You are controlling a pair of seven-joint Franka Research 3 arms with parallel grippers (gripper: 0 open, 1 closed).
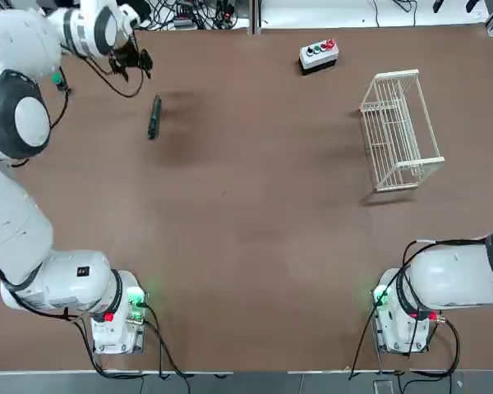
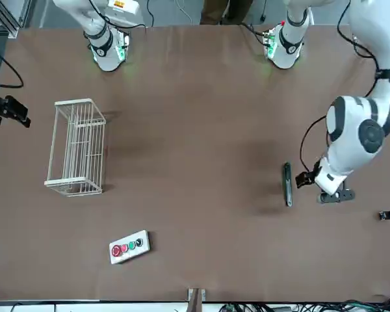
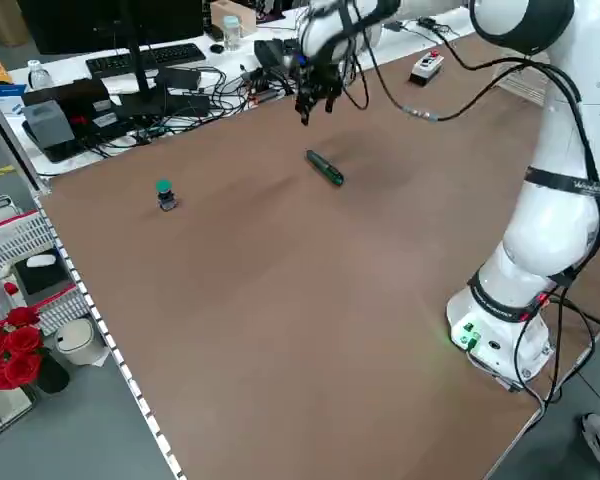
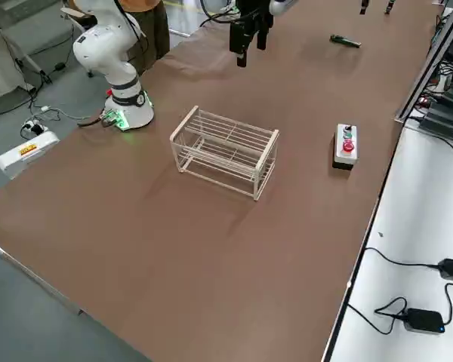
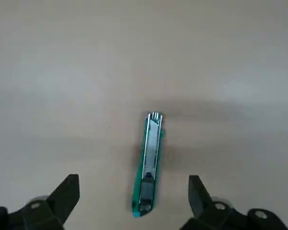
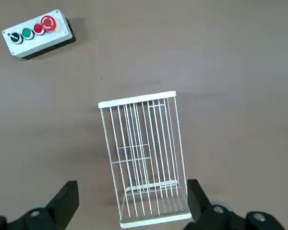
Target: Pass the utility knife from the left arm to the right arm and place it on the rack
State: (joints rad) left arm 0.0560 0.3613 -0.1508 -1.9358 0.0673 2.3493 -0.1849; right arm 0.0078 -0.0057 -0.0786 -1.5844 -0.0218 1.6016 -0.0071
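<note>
Clearly light, stiff and slim, the utility knife point(image 5: 149, 165) is lying flat, inviting a mid-body pinch, while the left gripper point(image 5: 132, 197) is hovering with fingers spread.

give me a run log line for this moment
phase: pre-grasp | left gripper: open above utility knife | knife: flat on table | right gripper: open over rack

The overhead camera looks straight down on the tabletop point(image 1: 255, 230) with the arm bases at 6 o'clock, and the front camera faces them from the far edge; both take in the utility knife point(image 1: 154, 116) and the rack point(image 1: 399, 131). The two side cameras look down diagonally from raised corners. The left wrist camera hangs close above the knife, the right wrist camera above the rack.
</note>
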